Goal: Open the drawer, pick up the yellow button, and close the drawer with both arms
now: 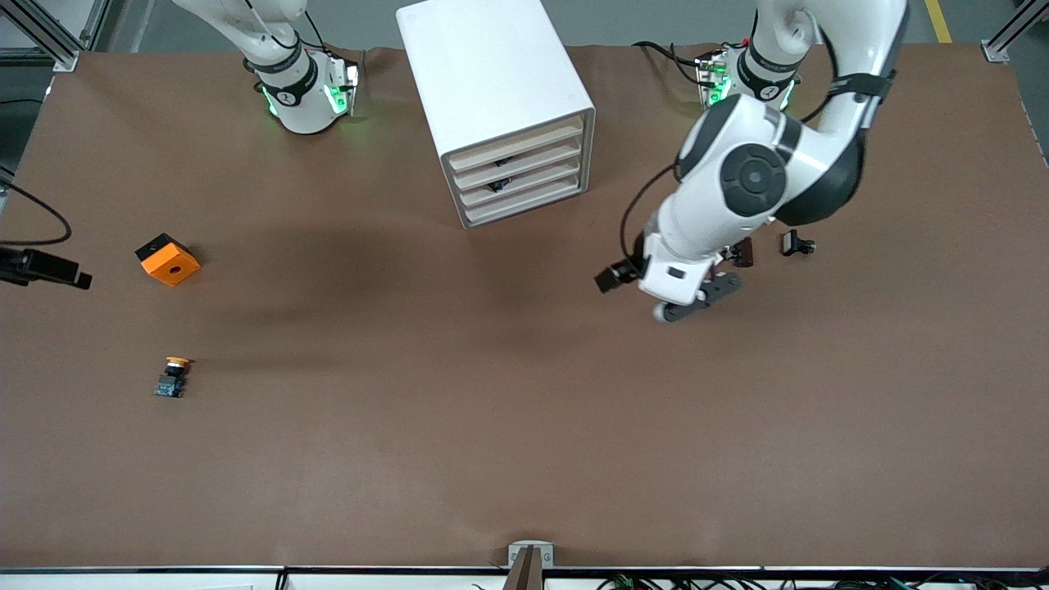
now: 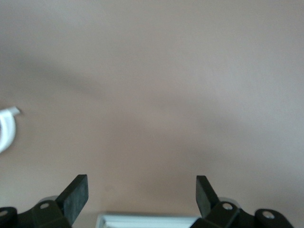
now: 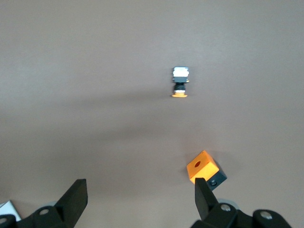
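Observation:
The button (image 1: 173, 375) (image 3: 179, 83), with an orange cap on a black body and bluish base, lies on the brown table toward the right arm's end, nearer the front camera than the orange cube (image 1: 167, 259). The white cabinet (image 1: 500, 106) stands at the middle between the arms' bases, and all its drawers (image 1: 520, 176) look shut. My left gripper (image 1: 697, 301) (image 2: 141, 190) hangs open over bare table beside the cabinet, holding nothing. My right gripper (image 3: 141, 192) is open and empty, high over the cube (image 3: 202, 167) and button; the front view shows only that arm's base and gripper.
Two small dark clips (image 1: 796, 243) (image 1: 742, 252) lie on the table beside the left arm's hand. My black right gripper juts in at the left edge of the front view. A white curved piece (image 2: 7, 128) shows at the edge of the left wrist view.

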Motion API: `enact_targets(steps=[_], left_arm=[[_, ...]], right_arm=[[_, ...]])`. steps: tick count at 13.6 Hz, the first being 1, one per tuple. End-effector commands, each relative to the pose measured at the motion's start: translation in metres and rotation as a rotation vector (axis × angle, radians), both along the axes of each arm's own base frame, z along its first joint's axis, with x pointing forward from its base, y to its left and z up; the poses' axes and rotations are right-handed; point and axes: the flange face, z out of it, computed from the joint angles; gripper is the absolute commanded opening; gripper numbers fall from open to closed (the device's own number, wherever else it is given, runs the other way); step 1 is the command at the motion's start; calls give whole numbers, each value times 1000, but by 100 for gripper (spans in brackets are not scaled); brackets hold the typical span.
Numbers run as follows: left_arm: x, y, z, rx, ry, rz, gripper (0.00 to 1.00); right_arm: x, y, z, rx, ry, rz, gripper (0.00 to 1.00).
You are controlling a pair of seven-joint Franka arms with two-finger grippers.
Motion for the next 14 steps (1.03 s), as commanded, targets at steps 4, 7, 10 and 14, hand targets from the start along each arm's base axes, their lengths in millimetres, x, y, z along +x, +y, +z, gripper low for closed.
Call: enact_targets(steps=[4,7,10,14], left_arm=[[3,93,65,58,7,-69,100],[-3,153,87,42,43,-295,100],[-3,211,92,2,14,-533,100],[-3,296,115,-12,-59,-635,100]], right_arm=[[-6,33,2,-52,47,24,100],[-9,32,13,-49,61,23,100],[-5,52,18,-11,43,28,100],[-3,40,39,-26,0,9,100]])
